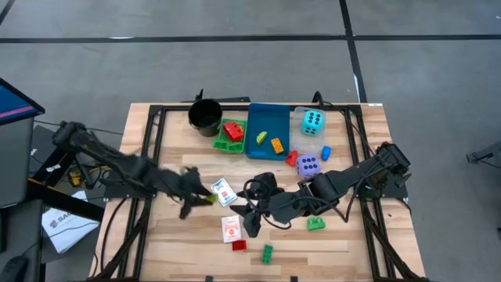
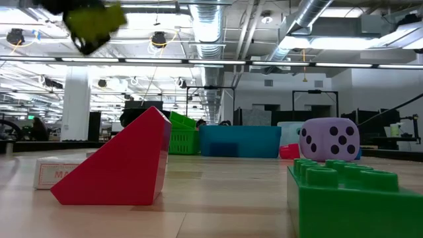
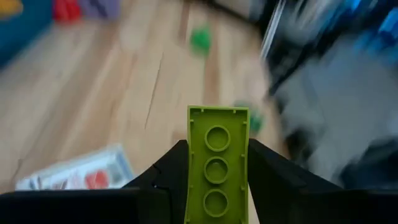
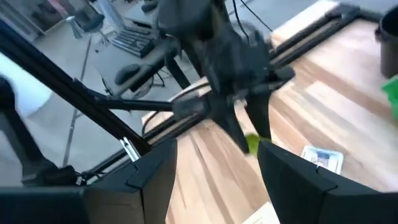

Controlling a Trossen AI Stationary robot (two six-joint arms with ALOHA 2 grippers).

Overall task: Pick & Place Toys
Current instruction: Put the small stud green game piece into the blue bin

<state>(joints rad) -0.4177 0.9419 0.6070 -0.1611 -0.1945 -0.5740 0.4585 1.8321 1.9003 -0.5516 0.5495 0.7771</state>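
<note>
I see my left gripper (image 1: 205, 199) clamped on a lime-green brick (image 3: 217, 163), lifted above the table's (image 1: 344, 243) left middle, beside a white card pack (image 1: 223, 192). My right gripper (image 1: 252, 220) hangs near the centre, fingers spread and empty, above another card pack (image 1: 231, 229). Bare wood lies toward the front left edge

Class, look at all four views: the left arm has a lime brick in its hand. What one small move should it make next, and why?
Probably lower it and let it go on the bare wood at the table's left. The left hand is shut on the lime brick, lifted above the table; the green tray and blue tray lie farther back. The right hand is open nearby, so keep clear.
</note>
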